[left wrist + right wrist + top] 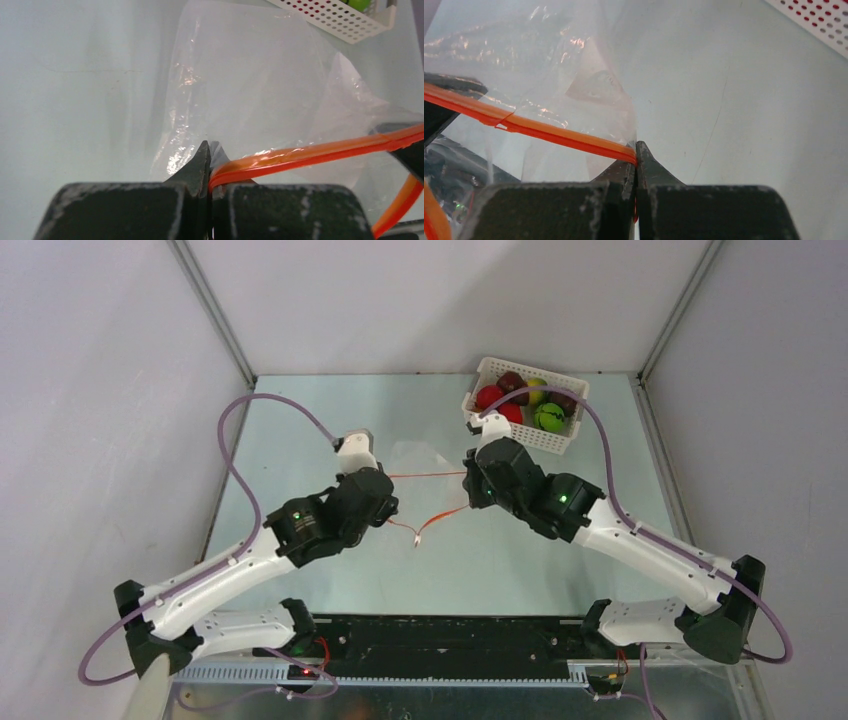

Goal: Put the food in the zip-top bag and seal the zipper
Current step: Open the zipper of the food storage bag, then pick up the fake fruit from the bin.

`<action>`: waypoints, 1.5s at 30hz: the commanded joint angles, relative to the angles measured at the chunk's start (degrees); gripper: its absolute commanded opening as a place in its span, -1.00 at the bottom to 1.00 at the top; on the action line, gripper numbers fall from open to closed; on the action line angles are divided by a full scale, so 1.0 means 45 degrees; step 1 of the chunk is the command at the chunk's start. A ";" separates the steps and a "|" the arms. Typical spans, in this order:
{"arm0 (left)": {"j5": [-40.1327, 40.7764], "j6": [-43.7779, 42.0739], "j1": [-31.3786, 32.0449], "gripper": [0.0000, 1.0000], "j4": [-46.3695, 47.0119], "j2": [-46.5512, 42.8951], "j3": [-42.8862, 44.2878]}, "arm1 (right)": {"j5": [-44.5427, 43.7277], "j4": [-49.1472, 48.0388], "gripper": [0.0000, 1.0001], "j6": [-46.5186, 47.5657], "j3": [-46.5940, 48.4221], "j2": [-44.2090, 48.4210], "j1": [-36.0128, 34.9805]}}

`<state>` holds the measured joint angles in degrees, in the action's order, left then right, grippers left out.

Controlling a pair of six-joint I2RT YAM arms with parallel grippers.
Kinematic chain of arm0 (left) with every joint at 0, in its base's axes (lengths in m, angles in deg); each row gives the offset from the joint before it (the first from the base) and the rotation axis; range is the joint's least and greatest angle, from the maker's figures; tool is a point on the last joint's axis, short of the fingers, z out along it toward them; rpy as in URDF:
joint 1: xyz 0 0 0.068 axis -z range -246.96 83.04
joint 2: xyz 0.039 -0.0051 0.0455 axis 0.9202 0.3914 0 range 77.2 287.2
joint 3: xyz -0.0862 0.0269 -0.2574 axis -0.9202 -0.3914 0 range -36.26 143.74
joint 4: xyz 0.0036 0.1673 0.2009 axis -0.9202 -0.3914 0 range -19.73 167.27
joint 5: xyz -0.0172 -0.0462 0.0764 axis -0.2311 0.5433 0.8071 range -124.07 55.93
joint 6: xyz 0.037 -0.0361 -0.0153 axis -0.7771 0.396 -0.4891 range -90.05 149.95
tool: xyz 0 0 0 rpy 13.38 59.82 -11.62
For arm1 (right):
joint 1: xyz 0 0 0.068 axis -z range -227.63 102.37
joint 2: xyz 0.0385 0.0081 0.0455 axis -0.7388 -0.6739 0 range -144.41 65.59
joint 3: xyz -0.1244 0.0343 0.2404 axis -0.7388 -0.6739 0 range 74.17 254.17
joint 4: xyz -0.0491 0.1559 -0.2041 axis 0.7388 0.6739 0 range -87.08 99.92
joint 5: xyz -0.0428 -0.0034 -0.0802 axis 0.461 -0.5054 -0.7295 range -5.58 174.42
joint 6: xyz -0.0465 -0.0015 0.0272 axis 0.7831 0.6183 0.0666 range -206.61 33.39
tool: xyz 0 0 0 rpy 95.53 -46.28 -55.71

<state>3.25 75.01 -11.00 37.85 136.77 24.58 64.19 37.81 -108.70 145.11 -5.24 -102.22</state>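
Clamping the zipper [310,150] at its left end with the left gripper [210,161] — clenched tight on the orange strip. Stretching the zip-top bag [250,90] across the middle of the table [330,420]. Pinching the other end with the right gripper [636,156] (likewise clenched). Farther right: food [520,400] piled in white basket [562,443].

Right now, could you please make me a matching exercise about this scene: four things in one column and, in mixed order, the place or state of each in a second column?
Things:
1. left tool
2. toy fruits
3. white basket
4. zipper

Places or states:
A. at the back of the table, right of the middle
B. open, its two orange sides apart
C. shut on the zipper
D. lying in the basket

Pairs: 1-C, 2-D, 3-A, 4-B
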 commanded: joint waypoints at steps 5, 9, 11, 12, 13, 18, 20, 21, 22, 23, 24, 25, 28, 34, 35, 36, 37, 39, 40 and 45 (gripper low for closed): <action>0.3927 0.0217 -0.0250 -1.00 -0.2936 -0.1785 0.0253 | -0.0138 0.0403 -1.00 0.0832 -0.0930 0.0430 0.2074; 0.2947 -0.0519 -0.0259 -1.00 -0.1551 -0.2464 -0.0482 | 0.0832 -0.0767 -1.00 0.0985 -0.1401 0.0511 0.2141; 0.2184 -0.0936 -0.0253 -1.00 -0.0549 -0.2587 -0.0867 | 0.1772 -0.1468 -1.00 0.1122 -0.1641 0.0528 0.2106; 0.1965 -0.1041 -0.0265 -1.00 -0.0023 -0.2548 -0.1021 | 0.2379 -0.1852 -1.00 0.1198 -0.1671 0.0491 0.2108; 0.1595 -0.1193 -0.0257 -1.00 0.0160 -0.2502 -0.1059 | 0.2607 -0.2000 -1.00 0.1207 -0.1708 0.0428 0.2110; 0.0871 -0.1324 -0.0266 -1.00 0.0808 -0.1546 -0.0922 | 0.3719 -0.2713 -0.98 0.1303 -0.1727 0.0180 0.2053; 0.0840 -0.1266 -0.0263 -1.00 0.0869 -0.1147 -0.0790 | 0.4169 -0.2986 -0.83 0.1381 -0.1731 0.0115 0.2040; 0.0883 -0.1264 -0.0262 -1.00 0.0849 -0.0821 -0.0719 | 0.4672 -0.3075 -0.52 0.1321 -0.1728 0.0110 0.2045; 0.1129 -0.1210 -0.0256 -1.00 0.0644 -0.0633 -0.0535 | 0.4867 -0.3269 -0.36 0.1269 -0.1725 0.0141 0.2068; 0.1340 -0.1119 -0.0256 -1.00 0.0483 -0.0219 -0.0416 | 0.5277 -0.3334 -0.06 0.1078 -0.1722 0.0258 0.2183; 0.1781 -0.0973 -0.0262 -1.00 0.0094 -0.0029 -0.0146 | 0.5433 -0.3475 0.10 0.0942 -0.1731 0.0342 0.2264; 0.1939 -0.0932 -0.0282 -1.00 -0.0065 0.0382 -0.0007 | 0.5633 -0.3515 0.54 0.0640 -0.1738 0.0557 0.2442; 0.2284 -0.0823 -0.0302 -1.00 -0.0630 0.1145 0.0606 | 0.5930 -0.3764 0.96 0.0492 -0.1721 0.1143 0.3022; 0.1918 -0.0910 -0.0638 -1.00 -0.0675 0.2414 0.1144 | 0.6045 -0.4124 0.99 0.0395 -0.1722 0.1376 0.5470; 0.1701 -0.0911 -0.0805 -1.00 -0.0674 0.2488 0.1206 | 0.6377 -0.4176 0.99 0.0171 -0.1712 0.1282 0.5920; 0.1606 -0.0887 -0.0908 -1.00 -0.0654 0.2642 0.1216 | 0.6543 -0.4178 0.99 0.0098 -0.1626 0.0997 0.6872; 0.1374 -0.0880 -0.1107 -1.00 -0.0601 0.2719 0.1224 | 0.6554 -0.4116 0.99 0.0024 -0.1536 0.0771 0.7333; 0.1164 -0.0828 -0.1392 -1.00 -0.0538 0.2919 0.1226 | 0.6481 -0.3969 0.99 0.0181 -0.1078 -0.0126 0.8572; 0.1094 -0.0821 -0.1484 -1.00 -0.0518 0.3057 0.1226 | 0.6305 -0.3880 0.99 0.0260 -0.0618 -0.0883 0.9302; 0.0802 -0.0958 -0.1923 -1.00 -0.0434 0.3419 0.1253 | 0.5190 -0.2988 0.99 0.1949 0.1681 -0.4449 1.0888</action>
<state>7.49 70.50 -18.51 35.54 151.46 27.94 90.79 22.01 -105.75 144.63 -15.27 -57.08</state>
